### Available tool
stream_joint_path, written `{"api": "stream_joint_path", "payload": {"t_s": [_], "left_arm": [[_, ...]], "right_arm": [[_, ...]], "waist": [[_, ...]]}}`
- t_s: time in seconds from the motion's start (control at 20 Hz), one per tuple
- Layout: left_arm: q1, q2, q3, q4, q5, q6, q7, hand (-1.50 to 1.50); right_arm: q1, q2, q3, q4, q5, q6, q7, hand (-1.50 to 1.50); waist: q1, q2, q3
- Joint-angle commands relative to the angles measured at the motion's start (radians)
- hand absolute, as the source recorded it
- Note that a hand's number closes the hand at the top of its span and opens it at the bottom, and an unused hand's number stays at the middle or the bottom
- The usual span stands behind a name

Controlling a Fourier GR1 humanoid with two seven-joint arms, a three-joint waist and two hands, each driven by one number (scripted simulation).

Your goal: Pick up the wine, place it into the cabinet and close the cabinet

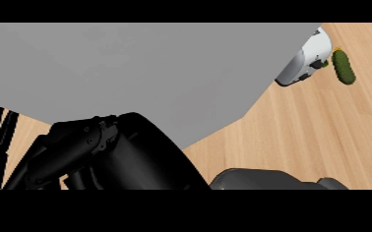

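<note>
Wine is not made out, nor its axis. At near left the right hand (80, 152) is seen before a grey panel (145, 73); its grasp cannot be told. Wooden counter (305, 132) is seen right.

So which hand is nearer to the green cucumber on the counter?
Right. The right hand shows at the lower left, in front of the grey cabinet. The left hand is far off at the left edge, barely in view.
</note>
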Motion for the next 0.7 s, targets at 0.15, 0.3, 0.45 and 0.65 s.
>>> {"api": "stream_joint_path", "payload": {"t_s": [0.15,0.3,0.45,0.65], "left_arm": [[-0.002,-0.028,0.003,0.016,-0.021,-0.011,0.012,-1.5],[0.011,-0.056,-0.004,-0.026,-0.039,0.026,0.018,-1.5],[0.011,-0.061,-0.008,-0.029,-0.076,0.033,0.025,-1.5],[-0.011,-0.057,0.013,0.005,-0.065,0.011,0.039,-1.5]], "right_arm": [[-0.234,0.026,-0.178,0.352,-0.006,0.109,-0.136,1.5],[-0.279,0.026,-0.205,0.458,0.022,0.132,-0.17,1.5],[-0.299,0.026,-0.248,0.542,-0.004,0.144,-0.203,1.5],[-0.266,0.017,-0.251,0.649,-0.031,0.175,-0.299,1.5]], "waist": [[-0.007,0.0,-0.001],[-0.013,-0.003,0.0],[-0.015,-0.003,0.0],[-0.019,0.003,0.0]]}}
